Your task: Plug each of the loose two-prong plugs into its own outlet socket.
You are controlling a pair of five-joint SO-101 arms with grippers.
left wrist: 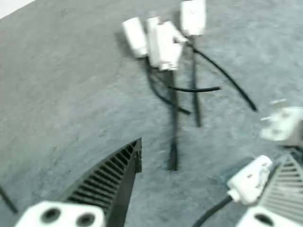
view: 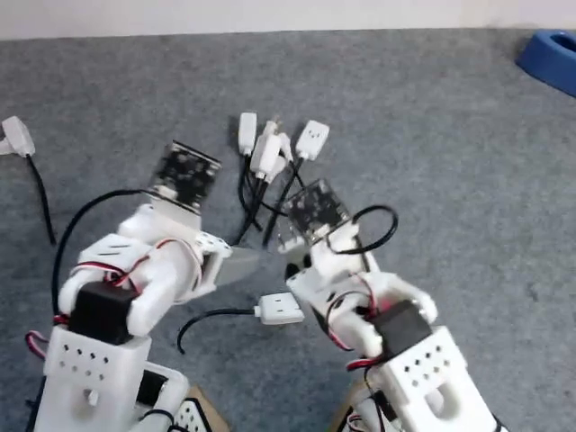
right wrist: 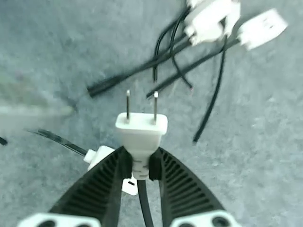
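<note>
My right gripper (right wrist: 138, 165) is shut on a white two-prong plug (right wrist: 141, 127), its prongs pointing away toward the cable pile. In the high view this gripper (view: 291, 241) sits mid-table, just below the pile. A cluster of white plugs and sockets (view: 270, 146) with black cables lies farther back, seen also as the cluster (left wrist: 163, 38). One loose white socket (view: 281, 309) lies near the front between the arms, and in the left wrist view this socket (left wrist: 251, 177) shows beside one finger of my open, raised left gripper (left wrist: 213, 151). The held plug (left wrist: 284, 125) shows beyond it.
Another white plug (view: 16, 135) with a black cable lies at the far left of the grey carpet. A blue object (view: 551, 54) sits at the back right corner. Bare carpet stretches to the right of the arms and behind the pile.
</note>
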